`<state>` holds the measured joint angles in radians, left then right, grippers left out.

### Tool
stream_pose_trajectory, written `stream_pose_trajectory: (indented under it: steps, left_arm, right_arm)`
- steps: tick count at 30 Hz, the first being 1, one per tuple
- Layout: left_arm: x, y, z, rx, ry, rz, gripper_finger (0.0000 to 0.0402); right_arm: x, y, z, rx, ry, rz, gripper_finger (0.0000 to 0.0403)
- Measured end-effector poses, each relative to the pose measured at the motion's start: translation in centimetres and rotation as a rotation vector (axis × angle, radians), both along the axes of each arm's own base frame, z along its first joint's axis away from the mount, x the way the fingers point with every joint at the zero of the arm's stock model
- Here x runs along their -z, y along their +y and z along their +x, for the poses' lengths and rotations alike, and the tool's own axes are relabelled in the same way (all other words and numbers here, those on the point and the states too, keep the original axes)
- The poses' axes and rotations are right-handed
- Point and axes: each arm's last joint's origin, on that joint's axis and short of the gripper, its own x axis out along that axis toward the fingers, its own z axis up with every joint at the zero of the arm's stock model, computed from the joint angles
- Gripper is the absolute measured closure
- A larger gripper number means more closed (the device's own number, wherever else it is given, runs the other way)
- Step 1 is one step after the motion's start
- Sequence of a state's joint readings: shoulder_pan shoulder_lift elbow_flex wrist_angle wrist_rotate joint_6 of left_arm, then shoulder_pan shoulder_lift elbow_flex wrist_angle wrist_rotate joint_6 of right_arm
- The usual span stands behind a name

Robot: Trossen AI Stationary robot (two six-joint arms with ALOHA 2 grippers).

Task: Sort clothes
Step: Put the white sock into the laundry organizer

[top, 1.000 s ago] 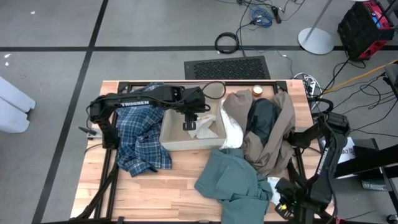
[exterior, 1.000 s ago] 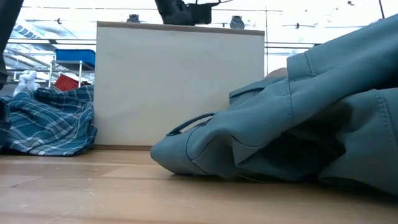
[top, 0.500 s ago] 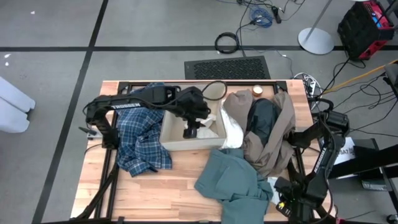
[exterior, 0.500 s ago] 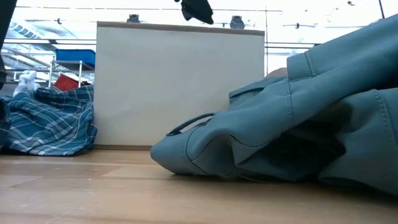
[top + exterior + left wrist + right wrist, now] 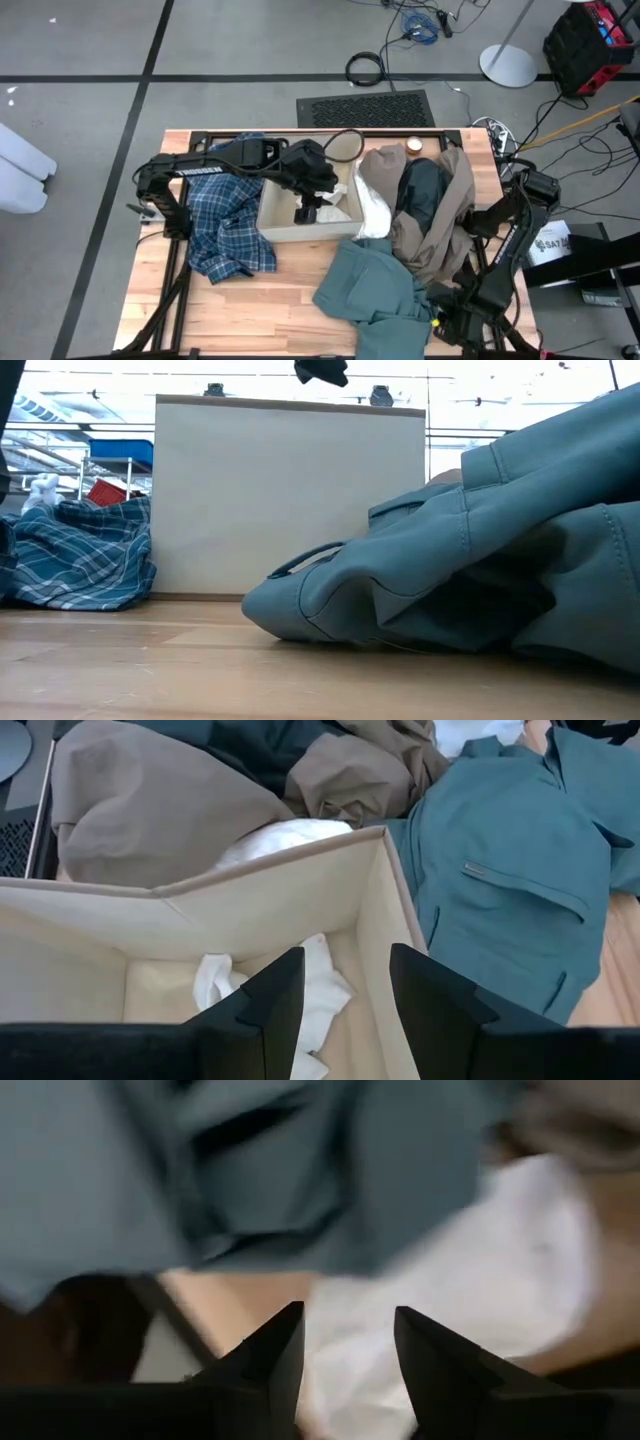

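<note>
Left gripper (image 5: pixel 308 212), jaws apart and empty, hangs over the box (image 5: pixel 272 228) holding a white piece (image 5: pixel 312 988); right gripper (image 5: pixel 342 1370), jaws apart, hovers near the teal piece (image 5: pixel 370 285) at the worktop's (image 5: pixel 260 310) edge

**Open box below, clothes crowding one side**

The left gripper (image 5: pixel 340 1005) hangs with parted fingers, nothing held, over the cardboard box (image 5: pixel 283 228). Straight beneath it only a white piece (image 5: pixel 310 990) lies on the box floor. Beyond the box wall ahead, the taupe-brown piece (image 5: pixel 150 815) and the teal-green shirt (image 5: pixel 520 870) block the way.
</note>
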<state>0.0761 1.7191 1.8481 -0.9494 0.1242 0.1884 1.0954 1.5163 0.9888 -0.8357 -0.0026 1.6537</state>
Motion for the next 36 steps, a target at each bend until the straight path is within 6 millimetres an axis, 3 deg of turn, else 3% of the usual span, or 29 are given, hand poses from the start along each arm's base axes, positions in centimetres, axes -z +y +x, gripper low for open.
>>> stream_pose_trajectory:
  steps: [7, 13, 21, 24, 29, 33, 36]
  left_arm:
    - [0.0, 0.0, 0.0, 0.004, 0.002, 0.003, 0.0242]
    - [0.1, -0.2, -0.1, 0.009, 0.012, -0.001, 0.0242]
    - [0.1, -0.4, -0.1, 0.015, 0.011, -0.001, 0.0242]
    - [0.1, -0.4, -0.1, 0.016, 0.011, -0.001, 0.0242]
    - [0.1, -0.4, -0.1, 0.016, 0.010, -0.001, 0.0242]
    - [0.1, -0.4, -0.1, 0.016, 0.010, -0.001, 0.0242]
    - [0.1, -0.4, -0.1, 0.016, 0.010, -0.002, 0.0242]
  right_arm:
    - [1.9, 0.0, -0.4, 0.000, 0.105, 0.011, 0.0259]
    - [2.7, -0.4, -0.7, -0.005, 0.117, -0.007, 0.0259]
    - [5.3, -1.4, -1.0, -0.015, 0.111, 0.020, 0.0261]
    - [5.5, -1.6, -1.1, -0.041, 0.111, 0.006, 0.0288]
    - [5.4, -1.8, -0.9, -0.095, 0.102, -0.003, 0.0389]
    - [4.6, -1.9, -0.4, -0.110, 0.136, -0.032, 0.0396]
    - [2.6, -2.0, -0.1, -0.133, 0.198, -0.084, 0.0400]
